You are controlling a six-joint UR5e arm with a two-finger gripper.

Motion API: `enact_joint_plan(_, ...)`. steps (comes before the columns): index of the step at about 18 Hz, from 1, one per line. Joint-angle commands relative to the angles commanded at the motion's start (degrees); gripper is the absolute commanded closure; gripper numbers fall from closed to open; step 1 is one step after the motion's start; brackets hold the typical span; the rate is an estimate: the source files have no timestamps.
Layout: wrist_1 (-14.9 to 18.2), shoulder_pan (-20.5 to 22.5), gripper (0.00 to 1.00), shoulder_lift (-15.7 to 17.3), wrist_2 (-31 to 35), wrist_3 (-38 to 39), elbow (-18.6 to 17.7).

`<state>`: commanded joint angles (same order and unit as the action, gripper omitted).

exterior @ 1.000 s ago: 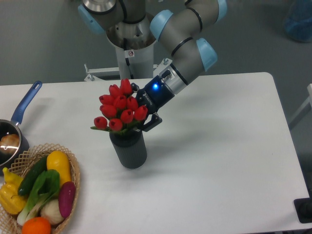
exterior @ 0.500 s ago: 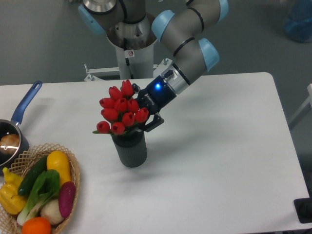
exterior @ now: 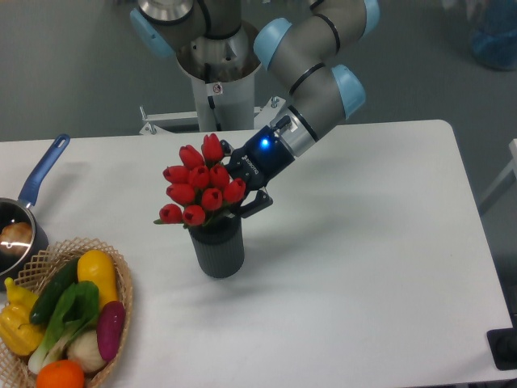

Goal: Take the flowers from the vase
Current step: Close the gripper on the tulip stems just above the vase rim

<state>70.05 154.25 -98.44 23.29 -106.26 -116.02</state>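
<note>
White table (exterior: 363,242) fills most of the view, with grey floor behind it. On it stands the vase (exterior: 216,250), dark and ribbed, with the flowers (exterior: 200,187) at its mouth. The gripper (exterior: 239,202) reaches in from the right and is closed on the flowers just under the red buds. At the left edge are a wicker basket (exterior: 121,283) of vegetables and a saucepan (exterior: 28,202) with a blue handle.
</note>
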Motion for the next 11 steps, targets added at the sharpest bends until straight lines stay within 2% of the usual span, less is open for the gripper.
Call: enact_joint_plan(11,0.0,1.14,0.48,0.61,-4.22,-0.35,-0.53)
